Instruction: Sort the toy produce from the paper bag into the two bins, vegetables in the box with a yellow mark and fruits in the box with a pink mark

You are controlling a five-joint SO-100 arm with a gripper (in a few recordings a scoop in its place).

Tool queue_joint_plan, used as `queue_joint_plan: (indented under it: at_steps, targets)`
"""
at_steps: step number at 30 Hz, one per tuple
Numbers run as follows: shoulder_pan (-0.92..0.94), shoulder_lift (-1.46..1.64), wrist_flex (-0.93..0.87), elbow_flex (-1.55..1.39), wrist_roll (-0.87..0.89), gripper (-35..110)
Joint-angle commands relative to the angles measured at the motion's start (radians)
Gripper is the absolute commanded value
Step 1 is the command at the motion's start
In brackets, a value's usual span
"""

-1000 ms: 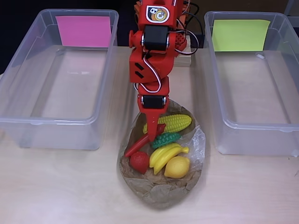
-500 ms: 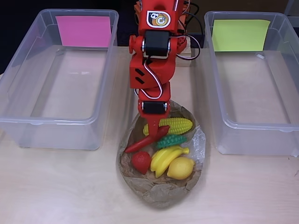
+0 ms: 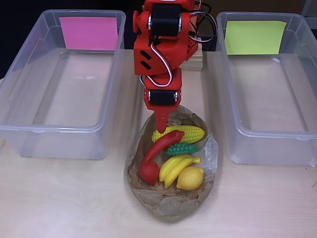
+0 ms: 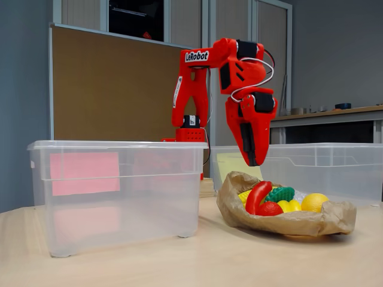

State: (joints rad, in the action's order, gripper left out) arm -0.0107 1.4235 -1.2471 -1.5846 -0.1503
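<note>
While the gripper (image 3: 162, 125) is hanging clear above the paper bag (image 3: 168, 203), jaws together and holding nothing, the produce is lying inside its rim, red chili (image 3: 159, 145) leaning beside the corn (image 3: 185, 134).

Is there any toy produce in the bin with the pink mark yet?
No, the pink-marked bin holds nothing; the corn, banana and lemon lie on the paper bag.

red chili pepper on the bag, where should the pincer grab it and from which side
Probably the chili pepper's upper half near the corn, coming straight down from above. It lies propped on a diagonal atop the pile in the paper bag, its top end exposed, its lower end against the strawberry. The pincer hangs just above it.
</note>
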Motion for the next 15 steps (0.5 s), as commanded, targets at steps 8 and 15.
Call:
queue_joint_plan:
  at_steps: [8,15]
  targets:
    - [0.008,-0.023,0.044,-0.12,-0.106,31]
    - [-0.002,-0.216,0.055,-0.014,-0.129,32]
